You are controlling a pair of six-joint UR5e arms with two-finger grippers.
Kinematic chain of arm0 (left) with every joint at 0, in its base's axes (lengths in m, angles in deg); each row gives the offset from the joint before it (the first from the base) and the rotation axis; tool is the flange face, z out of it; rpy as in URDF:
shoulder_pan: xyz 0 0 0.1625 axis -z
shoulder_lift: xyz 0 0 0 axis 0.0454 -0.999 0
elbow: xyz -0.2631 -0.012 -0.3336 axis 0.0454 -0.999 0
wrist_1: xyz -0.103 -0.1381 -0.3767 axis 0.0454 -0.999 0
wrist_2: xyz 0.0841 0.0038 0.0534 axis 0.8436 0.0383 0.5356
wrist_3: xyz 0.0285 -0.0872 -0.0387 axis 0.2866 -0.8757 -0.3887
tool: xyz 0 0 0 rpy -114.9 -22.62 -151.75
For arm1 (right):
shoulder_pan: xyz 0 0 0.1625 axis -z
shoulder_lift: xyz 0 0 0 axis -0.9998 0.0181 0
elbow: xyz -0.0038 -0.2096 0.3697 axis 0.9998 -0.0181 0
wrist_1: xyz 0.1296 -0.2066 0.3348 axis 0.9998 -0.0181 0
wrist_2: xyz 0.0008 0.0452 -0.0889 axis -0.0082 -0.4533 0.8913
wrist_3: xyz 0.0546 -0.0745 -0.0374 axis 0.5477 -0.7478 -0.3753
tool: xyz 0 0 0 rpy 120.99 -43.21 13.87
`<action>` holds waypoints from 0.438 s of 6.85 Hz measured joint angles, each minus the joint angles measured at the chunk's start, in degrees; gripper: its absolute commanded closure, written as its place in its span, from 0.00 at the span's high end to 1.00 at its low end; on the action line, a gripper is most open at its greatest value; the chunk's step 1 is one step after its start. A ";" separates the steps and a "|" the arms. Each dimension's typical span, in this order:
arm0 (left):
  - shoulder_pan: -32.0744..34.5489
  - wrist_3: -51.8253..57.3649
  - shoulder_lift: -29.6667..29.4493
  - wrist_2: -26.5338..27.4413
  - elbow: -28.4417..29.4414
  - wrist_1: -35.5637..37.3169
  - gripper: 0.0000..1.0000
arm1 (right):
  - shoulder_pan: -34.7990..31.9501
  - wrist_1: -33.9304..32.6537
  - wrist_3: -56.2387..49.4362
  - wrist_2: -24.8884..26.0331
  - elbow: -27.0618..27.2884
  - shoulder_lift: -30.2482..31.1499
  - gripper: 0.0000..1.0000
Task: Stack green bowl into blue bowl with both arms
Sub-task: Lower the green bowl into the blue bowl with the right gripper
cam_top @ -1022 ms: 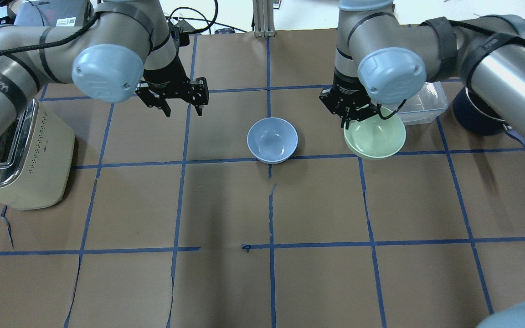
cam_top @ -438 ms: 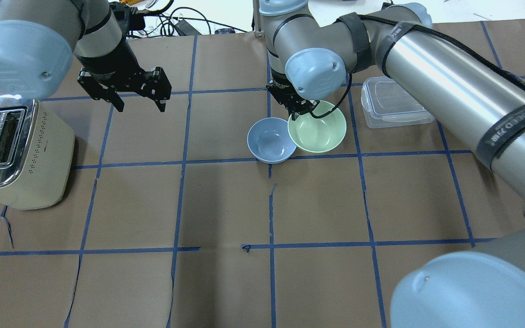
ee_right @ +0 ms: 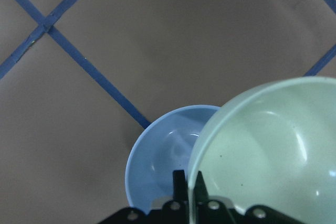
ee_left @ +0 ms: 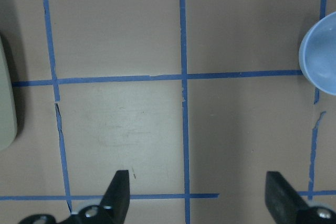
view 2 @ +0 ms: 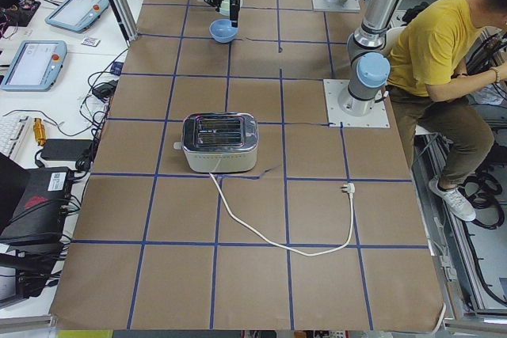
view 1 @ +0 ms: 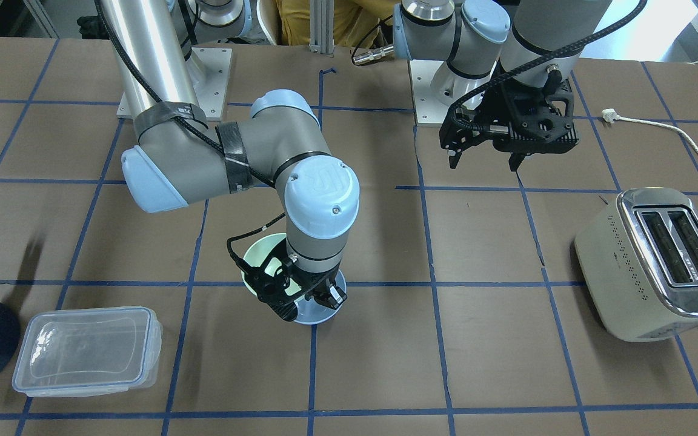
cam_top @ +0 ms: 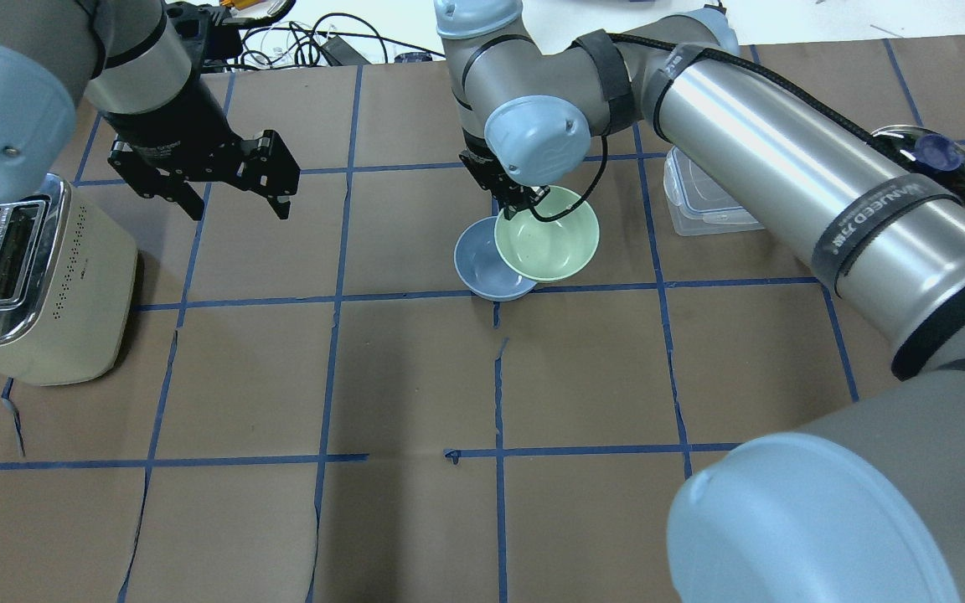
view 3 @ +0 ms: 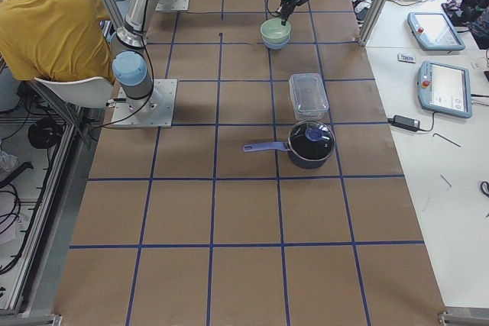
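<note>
**Front-facing view:** the right arm folds low over mid-table with its wrist vertical. The right gripper (view 1: pixel 308 301) is clamped on the rim of the green bowl (view 1: pixel 259 257), above the blue bowl (view 1: pixel 320 316). The left gripper (view 1: pixel 483 165) hangs over the table (view 1: pixel 506 375) near the robot's base, jaws wide and holding nothing. The right arm's joint cap bears a "UR" logo.

**Overhead:** the mint bowl, glossy and plain, overlaps the periwinkle bowl's right side. I cannot tell whether they touch. White lettering on the right forearm's black band looks like "WANEED".

**Left-end view:** the toaster (view 2: pixel 219 142) stands well apart from both bowls.

**Right-end view:** a clear lidded container (view 3: pixel 308 95) and a dark pot (view 3: pixel 311 143) lie nearer the camera than the bowls.

**Left wrist:** the fingertips are spread over taped paper, and the blue bowl's edge shows at the right.

**Right wrist:** the fingers straddle the green rim.
</note>
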 measured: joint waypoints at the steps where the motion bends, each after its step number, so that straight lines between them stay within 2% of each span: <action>1: -0.02 -0.09 0.08 -0.01 0.02 0.07 1.00 | -0.69 -0.02 1.83 -0.04 -2.18 -1.83 0.00; 2: 0.01 -0.12 -0.01 -0.01 0.22 0.12 1.00 | -1.18 -0.04 3.13 -0.05 -3.80 -3.20 0.00; 3: 0.00 -0.10 -0.09 0.00 0.35 0.14 1.00 | -1.61 -0.05 3.89 -0.06 -4.69 -4.01 0.20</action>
